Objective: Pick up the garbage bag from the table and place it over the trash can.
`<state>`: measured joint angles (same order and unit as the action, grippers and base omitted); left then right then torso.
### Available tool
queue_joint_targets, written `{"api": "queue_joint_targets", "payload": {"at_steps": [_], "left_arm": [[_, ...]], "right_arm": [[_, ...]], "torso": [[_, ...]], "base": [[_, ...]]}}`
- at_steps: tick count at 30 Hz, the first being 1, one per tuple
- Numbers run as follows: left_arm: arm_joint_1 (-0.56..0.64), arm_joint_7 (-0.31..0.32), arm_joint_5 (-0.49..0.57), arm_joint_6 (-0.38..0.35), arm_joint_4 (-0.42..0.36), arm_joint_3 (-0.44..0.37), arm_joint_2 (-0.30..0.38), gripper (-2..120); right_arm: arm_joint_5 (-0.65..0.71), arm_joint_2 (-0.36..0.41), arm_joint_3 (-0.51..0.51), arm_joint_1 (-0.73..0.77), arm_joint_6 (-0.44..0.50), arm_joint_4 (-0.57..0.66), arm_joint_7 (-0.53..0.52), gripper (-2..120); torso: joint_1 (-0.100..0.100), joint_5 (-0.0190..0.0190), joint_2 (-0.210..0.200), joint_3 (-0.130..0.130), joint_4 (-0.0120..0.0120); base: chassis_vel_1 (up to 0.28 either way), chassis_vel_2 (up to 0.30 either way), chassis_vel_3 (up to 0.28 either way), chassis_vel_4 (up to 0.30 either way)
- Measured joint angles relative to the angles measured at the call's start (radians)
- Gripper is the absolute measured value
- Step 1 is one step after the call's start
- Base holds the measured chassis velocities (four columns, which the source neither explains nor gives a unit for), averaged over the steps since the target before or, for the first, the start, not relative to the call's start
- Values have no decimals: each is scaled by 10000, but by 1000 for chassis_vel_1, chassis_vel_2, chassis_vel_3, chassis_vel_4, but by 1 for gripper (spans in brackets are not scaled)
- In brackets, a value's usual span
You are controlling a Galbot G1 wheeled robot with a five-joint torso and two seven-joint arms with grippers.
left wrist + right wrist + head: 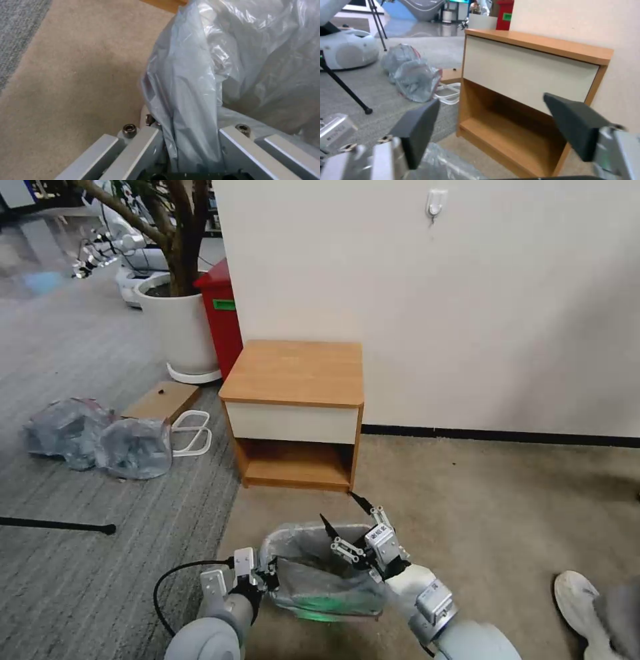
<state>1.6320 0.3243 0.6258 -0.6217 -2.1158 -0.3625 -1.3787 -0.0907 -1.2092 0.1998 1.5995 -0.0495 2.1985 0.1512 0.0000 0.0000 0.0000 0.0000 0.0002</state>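
The garbage bag, thin grey plastic, lines the cream trash can on the carpet just in front of me. My left gripper is at the bin's left side, shut on a fold of the garbage bag that runs between its fingers. My right gripper hovers open over the bin's far right corner, holding nothing. Its dark pads stand wide apart, facing the table, with a bit of bag below them. The wooden table stands behind the bin against the wall, its top bare.
Two bulging grey bags, a cardboard piece and a white wire frame lie left of the table. A white planter and a red bin stand behind. A black pole lies at left; a person's shoe at right.
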Motion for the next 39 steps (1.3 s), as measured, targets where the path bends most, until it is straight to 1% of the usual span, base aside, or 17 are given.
{"api": "queue_joint_targets", "payload": {"at_steps": [1, 4, 7, 10, 12, 14, 17, 19, 20, 21, 24, 25, 27, 28, 31, 34, 39], "left_arm": [[0, 0, 0, 0, 0, 0, 0, 2], [-68, -470, -19, 11, 226, 0, 35, 2], [-107, -720, -45, -41, 318, -5, 71, 2], [-108, -845, -70, -42, 353, -29, 79, 11], [-124, -864, -83, -39, 369, -72, 86, 21], [-134, -868, -83, -29, 377, -84, 91, 23], [-166, -930, -115, 130, 442, -118, 105, 40], [-166, -953, -156, 161, 443, -117, 96, 43], [-166, -1000, -234, 225, 442, -117, 88, 51], [-166, -1000, -234, 225, 442, -117, 88, 51], [-154, -1086, -301, 277, 345, -113, 140, 64], [-154, -1086, -301, 277, 345, -113, 140, 64], [-150, -1120, -302, 255, 242, -118, 201, 74], [-150, -1120, -302, 255, 242, -118, 201, 74], [-138, -1212, -303, 254, 19, -173, 274, 88], [-127, -1233, -303, 242, -87, -190, 308, 94], [-113, -1253, -299, 219, -234, -230, 341, 95]], "right_arm": [[0, 0, 0, 0, 0, 0, 0, 85], [437, -76, 1, 67, 85, 25, -15, 98], [610, -99, -6, 74, 120, -10, -35, 100], [669, -118, 6, 39, 137, -55, -36, 100], [704, -117, 16, 8, 141, -95, -37, 100], [709, -118, 17, 1, 147, -110, -36, 100], [701, -202, -56, 37, 257, -210, -35, 100], [683, -245, -88, 64, 287, -238, -35, 100], [671, -303, -113, 88, 318, -277, -35, 100], [671, -303, -113, 88, 318, -277, -35, 100], [705, -324, -129, 98, 331, -303, -37, 100], [705, -324, -129, 98, 331, -303, -37, 100], [713, -306, -112, 97, 343, -303, -56, 100], [713, -306, -112, 97, 343, -303, -56, 100], [714, -328, -91, 102, 367, -299, -129, 100], [712, -344, -93, 107, 369, -286, -138, 100], [701, -357, -100, 108, 369, -252, -140, 100]], "torso": [[0, 0, 0, 0, 0], [0, 10, 1, -2, 2], [0, 6, 1, -2, 3], [0, -1, 2, -2, -1], [0, -1, 2, -1, -1], [0, -1, 1, -1, -1], [0, -2, 1, 0, -2], [0, -2, 1, 0, -2], [0, -3, 1, 0, -2], [0, -3, 1, 0, -2], [0, -6, 0, 2, -3], [0, -6, 0, 2, -3], [0, -8, -2, 3, -5], [0, -8, -2, 3, -5], [0, -6, -2, 3, -4], [1, -5, -2, 3, -4], [0, -3, -2, 2, -3]], "base": [[0, 0, 0, 0], [0, 0, 0, 0], [0, 0, 0, 0], [0, 0, 0, 0], [0, 0, 0, 0], [0, 0, 0, 0], [0, 0, 0, 0], [0, 0, 0, 0], [0, 0, 0, 0], [0, 0, 0, 0], [0, 0, 0, 0], [0, 0, 0, 0], [0, 0, 0, 0], [0, 0, 0, 0], [0, 0, 0, 0], [0, 0, 0, 0], [0, 0, 0, 0]]}}
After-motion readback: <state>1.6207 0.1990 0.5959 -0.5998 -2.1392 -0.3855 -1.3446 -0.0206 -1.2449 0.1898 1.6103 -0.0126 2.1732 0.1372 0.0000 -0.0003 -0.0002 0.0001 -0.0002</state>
